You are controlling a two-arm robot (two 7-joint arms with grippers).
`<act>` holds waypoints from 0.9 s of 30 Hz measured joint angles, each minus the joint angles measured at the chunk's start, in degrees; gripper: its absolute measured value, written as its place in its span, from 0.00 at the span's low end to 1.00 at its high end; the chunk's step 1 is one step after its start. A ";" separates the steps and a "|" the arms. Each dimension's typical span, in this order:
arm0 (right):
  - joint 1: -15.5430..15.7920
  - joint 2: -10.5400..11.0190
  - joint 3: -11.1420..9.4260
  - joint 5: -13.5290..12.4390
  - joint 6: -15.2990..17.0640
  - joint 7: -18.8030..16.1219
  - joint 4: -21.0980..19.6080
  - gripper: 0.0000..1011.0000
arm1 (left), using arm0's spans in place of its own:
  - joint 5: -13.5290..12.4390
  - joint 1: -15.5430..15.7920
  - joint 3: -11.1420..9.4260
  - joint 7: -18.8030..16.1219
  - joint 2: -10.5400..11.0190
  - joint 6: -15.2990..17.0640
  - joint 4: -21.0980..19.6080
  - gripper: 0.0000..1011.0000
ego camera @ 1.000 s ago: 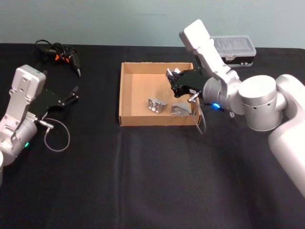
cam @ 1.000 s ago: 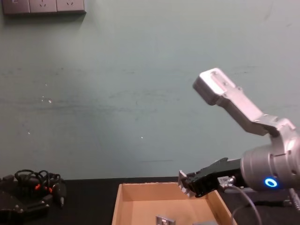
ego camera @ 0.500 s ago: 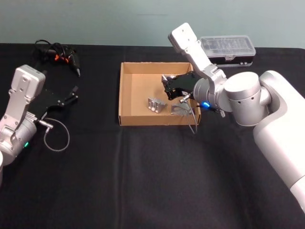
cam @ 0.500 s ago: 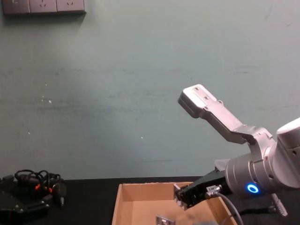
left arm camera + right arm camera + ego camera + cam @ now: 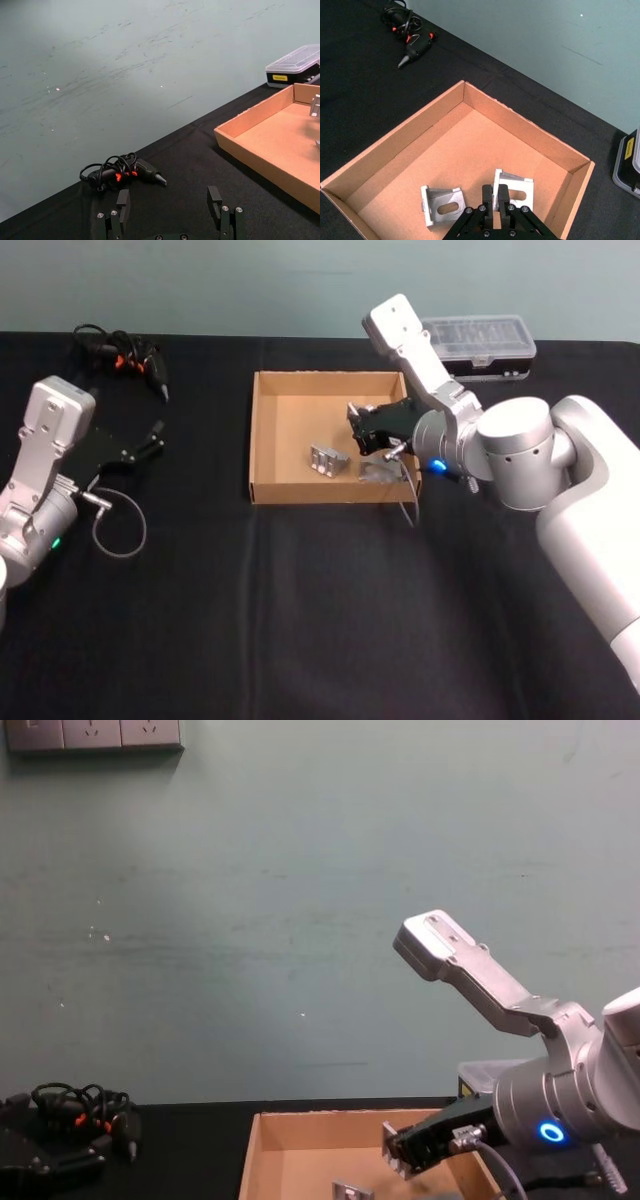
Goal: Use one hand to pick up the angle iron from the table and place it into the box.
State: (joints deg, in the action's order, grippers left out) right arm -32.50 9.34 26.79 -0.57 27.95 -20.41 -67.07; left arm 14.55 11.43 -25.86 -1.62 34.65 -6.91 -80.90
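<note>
The right black gripper (image 5: 362, 430), on its boxy silver-grey arm, reached in over the right side of the shallow tan cardboard box (image 5: 268, 435), its forearm slanting up and back toward the wall. In the right wrist view its fingers (image 5: 503, 196) stood nearly closed, only a thin gap between them, and they held a silver angle iron. They hung above the box floor, with two other silver angle irons lying in the box. One of these two sat near the box's right wall; the second silver angle iron (image 5: 441, 205) lay beside it, toward the middle of the floor. These two rested inside the box, apart from each other.

The left black gripper (image 5: 170, 210) sat parked low over the flat black table (image 5: 300, 600) at the left, its fingers set wide apart and empty, near a black glue gun with tangled cord (image 5: 125, 352).

Against half a second before, the right gripper had drawn slightly to the right and the forearm had swung the same way; both angle irons on the box floor lay as they did.

A clear-lidded plastic case (image 5: 480, 337) stood behind the box.
</note>
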 joint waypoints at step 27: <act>1.33 -0.62 -1.61 2.23 0.41 -1.23 -0.91 0.48 | 0.00 0.00 0.00 0.00 0.00 0.00 0.00 1.00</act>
State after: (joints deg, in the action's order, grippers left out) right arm -31.17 8.72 25.18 1.66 28.36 -21.63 -67.98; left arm 14.55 11.43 -25.86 -1.62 34.64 -6.91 -80.90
